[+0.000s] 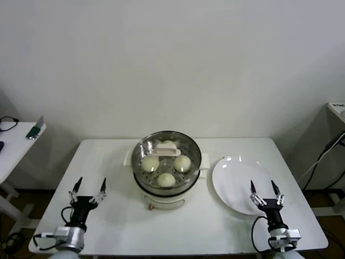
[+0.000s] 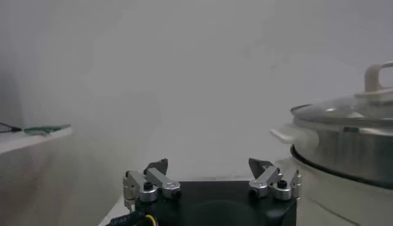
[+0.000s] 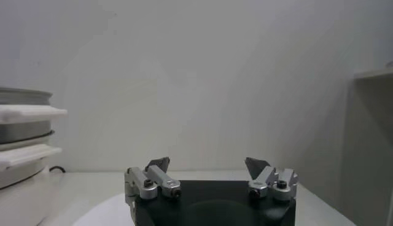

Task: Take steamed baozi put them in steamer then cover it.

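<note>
Sitting at the middle of the white table [image 1: 108,162]: the steamer [image 1: 167,181], shiny steel basket on a cream-white pot base. Inside, seen through the glass lid [image 1: 186,147], the steamed baozi [image 1: 150,162], four in all: one at nine o'clock within the basket, one at three o'clock, one at six o'clock, one at twelve o'clock partly behind the lid's cream handle [image 1: 167,149]. Lid already resting on the steamer rim, handle across the centre. From the left wrist view, lid and handle showing above the steel wall, a cream side lug jutting out.

Lying at three o'clock from the steamer, just beside it: a flat white plate [image 1: 237,183], bare.

Moving at eight o'clock from the steamer, near the table's front edge: left gripper [image 1: 90,188], fingers spread wide, nothing between them, well apart from the pot. Parked at four o'clock, over the near rim of the plate: right gripper [image 1: 264,189], fingers likewise spread wide, gripping nothing.

Off at nine o'clock, a side table [image 1: 16,141] carrying a small green object [image 1: 34,131].
</note>
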